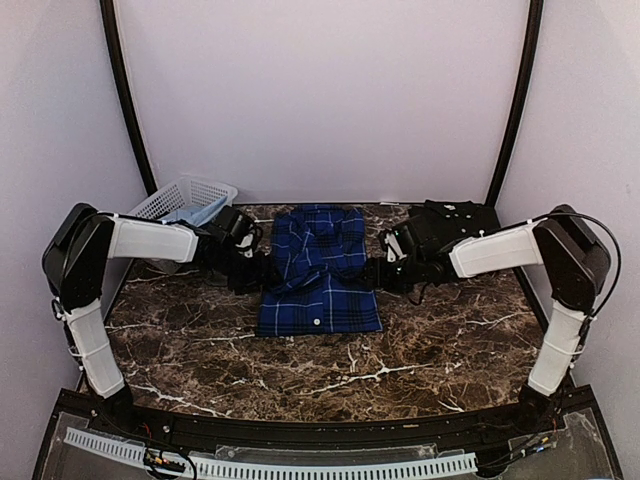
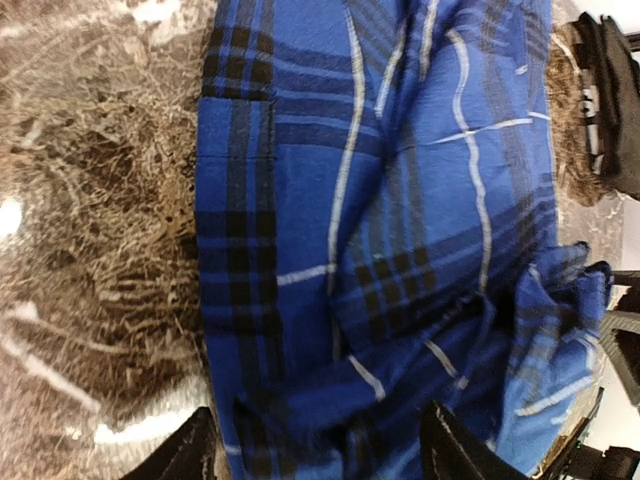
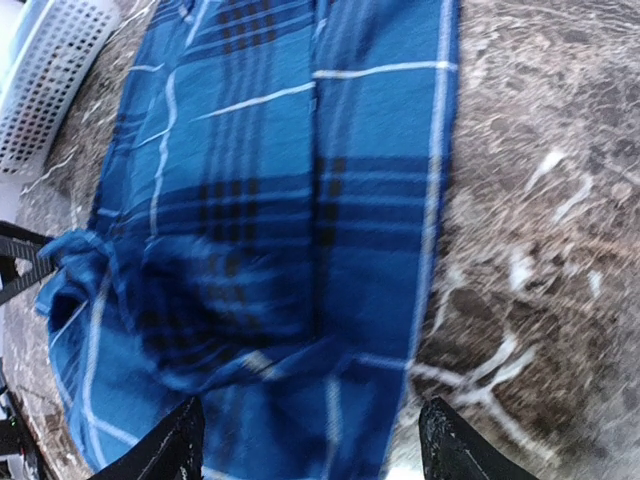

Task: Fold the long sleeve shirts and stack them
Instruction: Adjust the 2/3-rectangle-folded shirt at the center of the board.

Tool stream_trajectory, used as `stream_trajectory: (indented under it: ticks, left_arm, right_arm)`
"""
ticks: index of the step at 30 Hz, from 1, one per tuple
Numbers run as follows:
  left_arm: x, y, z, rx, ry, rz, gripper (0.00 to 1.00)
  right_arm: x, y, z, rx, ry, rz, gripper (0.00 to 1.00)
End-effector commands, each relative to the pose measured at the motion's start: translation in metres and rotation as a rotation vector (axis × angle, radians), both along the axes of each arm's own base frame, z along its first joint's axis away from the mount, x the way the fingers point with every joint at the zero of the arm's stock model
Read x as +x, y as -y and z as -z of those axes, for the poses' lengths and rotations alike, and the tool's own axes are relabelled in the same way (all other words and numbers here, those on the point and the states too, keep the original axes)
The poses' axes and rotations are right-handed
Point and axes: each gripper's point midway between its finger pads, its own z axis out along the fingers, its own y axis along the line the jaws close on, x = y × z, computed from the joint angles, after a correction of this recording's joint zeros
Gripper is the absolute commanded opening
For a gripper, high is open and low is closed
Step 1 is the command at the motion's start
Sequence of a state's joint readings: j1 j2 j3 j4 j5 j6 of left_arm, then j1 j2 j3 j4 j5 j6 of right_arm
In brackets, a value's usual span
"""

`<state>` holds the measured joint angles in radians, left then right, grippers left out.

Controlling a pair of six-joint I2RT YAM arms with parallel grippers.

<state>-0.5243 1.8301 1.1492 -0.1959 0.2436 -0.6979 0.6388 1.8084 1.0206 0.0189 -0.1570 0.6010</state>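
Note:
The blue plaid shirt [image 1: 320, 270] lies partly folded on the marble table [image 1: 440, 350], collar at the far end, sleeves folded across its middle. The black shirt [image 1: 455, 222] lies bunched at the back right. My left gripper [image 1: 262, 270] is at the plaid shirt's left edge, and in the left wrist view [image 2: 320, 455] its jaws are open over the cloth [image 2: 400, 200]. My right gripper [image 1: 378, 272] is at the shirt's right edge, and in the right wrist view [image 3: 310, 450] its jaws are open over the shirt's edge [image 3: 300, 200].
A white lattice basket [image 1: 185, 200] with light blue cloth inside stands at the back left, also in the right wrist view [image 3: 45, 90]. Walls close in the table on three sides. A perforated white strip [image 1: 270, 465] runs along the near edge.

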Motion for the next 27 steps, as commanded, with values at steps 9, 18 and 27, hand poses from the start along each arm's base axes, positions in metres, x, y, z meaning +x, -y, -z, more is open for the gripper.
stream_trajectory:
  ticks: [9, 18, 27]
  left_arm:
    - [0.021, 0.010, -0.003, 0.025, 0.007, 0.045, 0.37]
    - [0.016, 0.013, -0.032, -0.032, 0.050, 0.063, 0.08]
    - [0.001, 0.002, -0.041, -0.004, 0.055, 0.069, 0.41]
  right_arm:
    - [0.028, -0.020, -0.001, 0.035, 0.033, -0.070, 0.51]
    - [0.027, -0.025, -0.024, 0.066, 0.069, -0.099, 0.06]
    - [0.006, -0.030, -0.049, 0.089, 0.100, -0.126, 0.00]
